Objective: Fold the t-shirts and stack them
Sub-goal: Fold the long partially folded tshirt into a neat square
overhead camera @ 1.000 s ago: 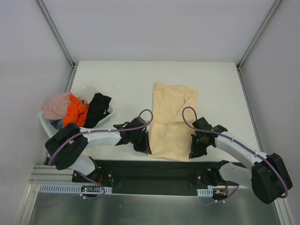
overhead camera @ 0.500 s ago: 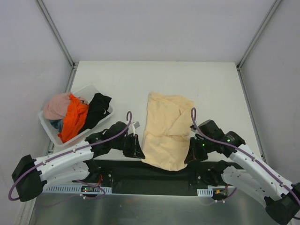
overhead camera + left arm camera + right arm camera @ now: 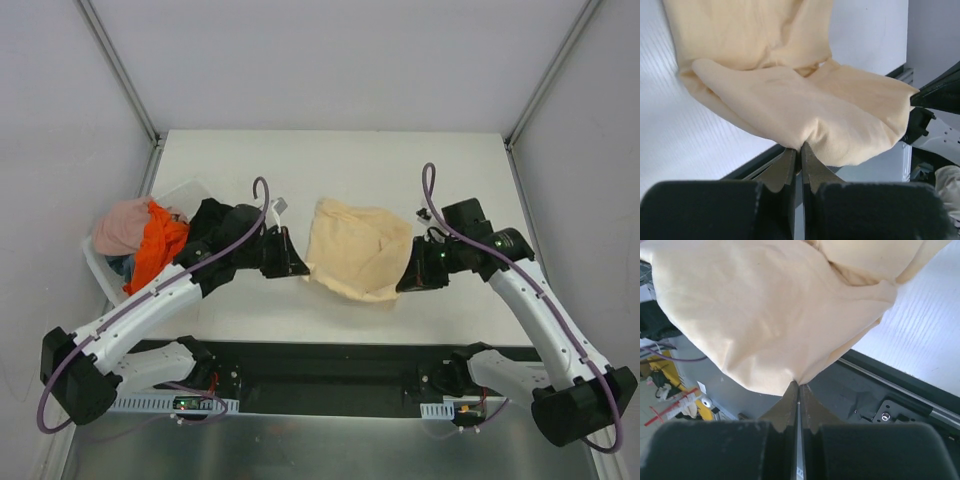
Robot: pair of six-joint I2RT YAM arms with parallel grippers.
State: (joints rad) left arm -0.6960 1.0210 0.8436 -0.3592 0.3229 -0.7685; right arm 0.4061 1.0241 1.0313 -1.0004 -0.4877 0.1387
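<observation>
Item: pale yellow t-shirt (image 3: 358, 260), slung between left claw (image 3: 297, 263) and right claw (image 3: 405, 281), each clamped onto a corner; near edge raised off the bench (image 3: 400, 170), far part resting there, likely for folding over

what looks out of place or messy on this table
Nothing damaged or spilled. The pale yellow shirt sags bunched, pinched by the left fingers and right fingers. The pink shirt, orange shirt and black shirt lie heaped unfolded in the white basket.
</observation>
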